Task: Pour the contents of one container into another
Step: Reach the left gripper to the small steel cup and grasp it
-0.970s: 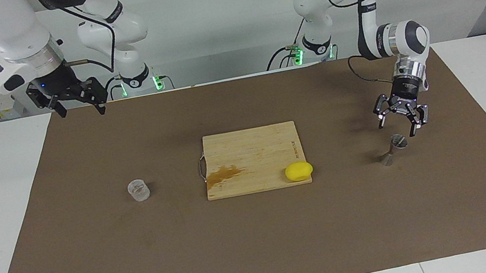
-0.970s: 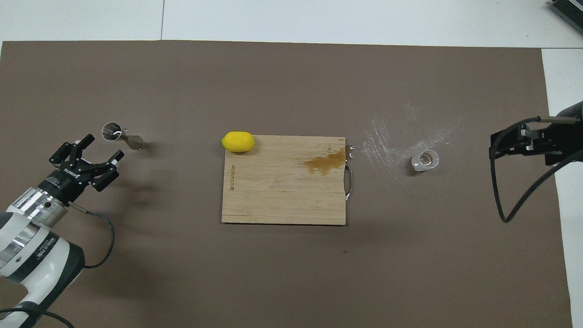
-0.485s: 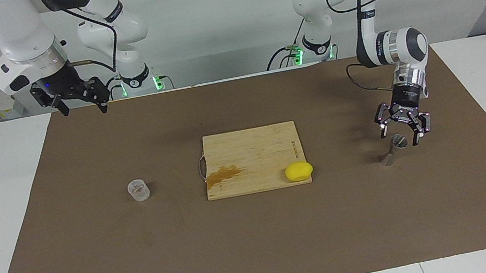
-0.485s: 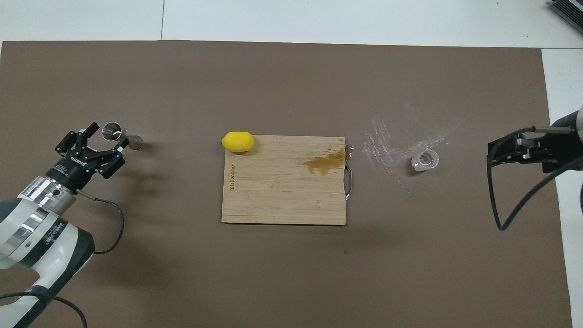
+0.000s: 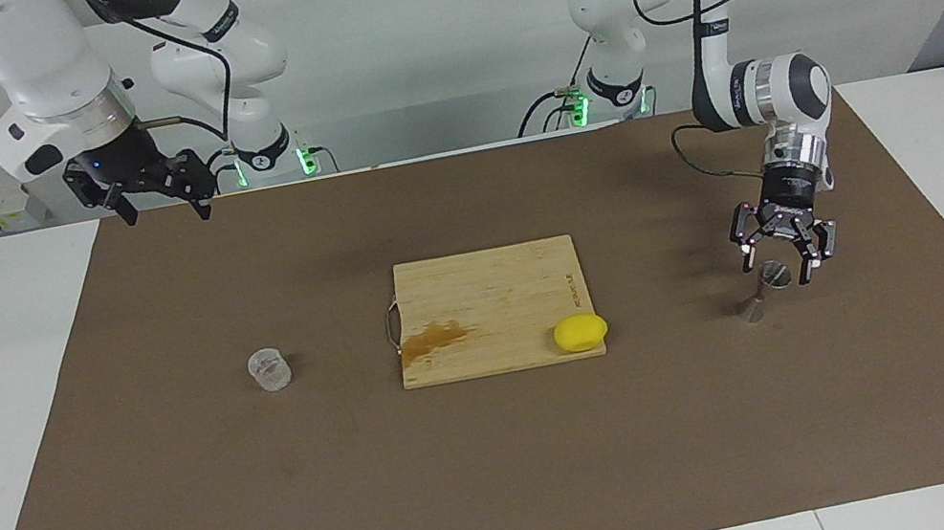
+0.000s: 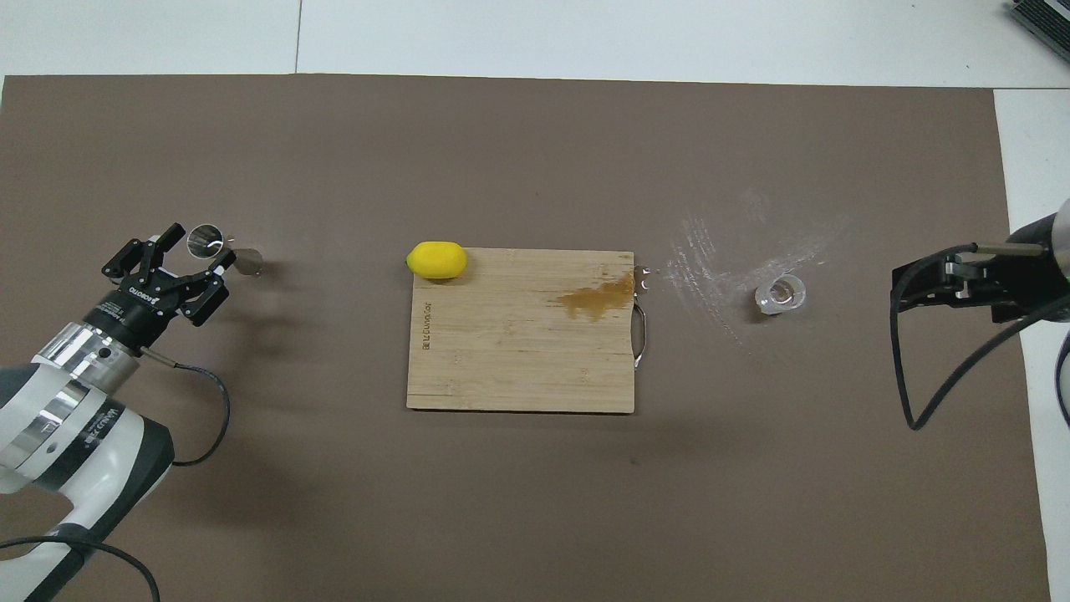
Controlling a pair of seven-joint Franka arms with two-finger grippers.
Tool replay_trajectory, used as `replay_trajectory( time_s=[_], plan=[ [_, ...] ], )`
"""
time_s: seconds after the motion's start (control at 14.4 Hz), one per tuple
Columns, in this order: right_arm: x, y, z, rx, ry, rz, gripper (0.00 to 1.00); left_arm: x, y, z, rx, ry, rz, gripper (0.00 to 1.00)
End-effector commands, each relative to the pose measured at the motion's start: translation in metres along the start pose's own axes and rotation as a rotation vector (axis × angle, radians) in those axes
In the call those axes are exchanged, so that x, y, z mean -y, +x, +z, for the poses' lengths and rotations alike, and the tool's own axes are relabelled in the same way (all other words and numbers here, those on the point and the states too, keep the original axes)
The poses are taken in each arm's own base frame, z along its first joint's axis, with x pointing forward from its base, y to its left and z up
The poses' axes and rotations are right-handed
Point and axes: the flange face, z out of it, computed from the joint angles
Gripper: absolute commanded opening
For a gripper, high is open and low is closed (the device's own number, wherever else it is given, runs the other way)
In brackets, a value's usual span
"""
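We are at the pickup step: the left hand [image 5: 783,267] reaches in from beside the jigger [image 5: 766,289], fingers spread around its top cone, gripping nothing yet. Next we need a snug close on the narrow waist without tipping it. The jigger is shiny metal, hourglass-shaped, at the left arm's end of the table. The clear round cup [image 5: 269,370] sits well apart, at the right arm's end. The right hand [image 5: 155,202] waits, open and empty.

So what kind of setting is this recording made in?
Most likely a robotics lab bench staged as a small kitchen or bar prep spot: two white arms mounted at a table under a brown mat, with a wooden cutting board, a lemon and a metal jigger laid out.
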Motion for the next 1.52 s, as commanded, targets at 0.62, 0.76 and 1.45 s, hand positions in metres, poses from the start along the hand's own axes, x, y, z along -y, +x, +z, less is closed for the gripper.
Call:
replay_trajectory(
  time_s=[0.62, 0.76, 1.45],
  plan=[
    [0.0, -0.006, 0.002, -0.014, 0.016, 0.01, 1.0, -0.002, 0.001, 0.004, -0.003, -0.022, 0.002, 0.73],
    [0.0, -0.006, 0.002, -0.014, 0.016, 0.009, 1.0, -0.001, 0.001, 0.004, -0.004, -0.02, 0.004, 0.7],
    [0.0, -0.006, 0.002, -0.018, 0.017, 0.009, 1.0, 0.008, -0.013, 0.011, 0.044, 0.023, 0.068, 0.0]
  ],
)
